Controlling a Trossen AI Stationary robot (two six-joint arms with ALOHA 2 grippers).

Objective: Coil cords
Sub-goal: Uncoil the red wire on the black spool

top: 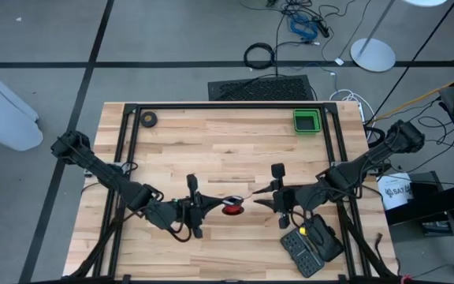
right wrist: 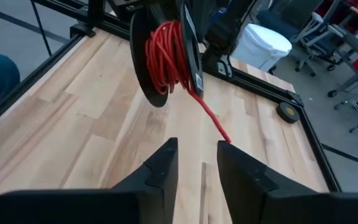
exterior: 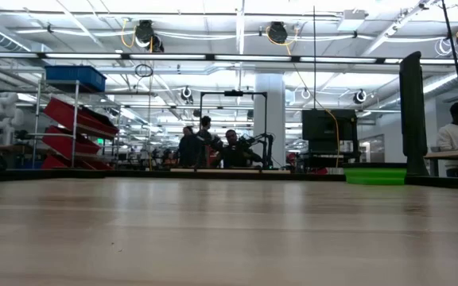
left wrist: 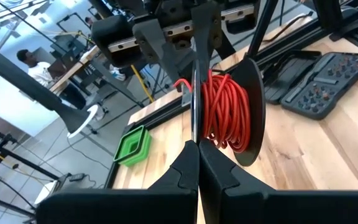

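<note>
Red wire wound on a dark spool, the cords (top: 232, 209), is being held above the wooden table (top: 211, 150) near its front edge, between the two arms. The left gripper (top: 208, 203) is being kept fully closed, its fingers (left wrist: 185, 177) pressed together on the rim of one dark flange of the spool, so that the spool is being carried upright, on edge. A loose end of the red wire is being led from the spool toward the right gripper (top: 263, 198), which is being held just beside the spool on its other side. In the right wrist view, the right gripper's fingers (right wrist: 160, 165) are being kept apart with a gap between them, and the wire's end is lying just ahead of that gap; whether it is being touched cannot be told. A green tray (top: 307, 121) is sitting at the far right corner of the table, a small dark tape roll (top: 148, 119) at the far left, and a dark case of bits (top: 310, 246) at the front right, near the right arm.
</note>
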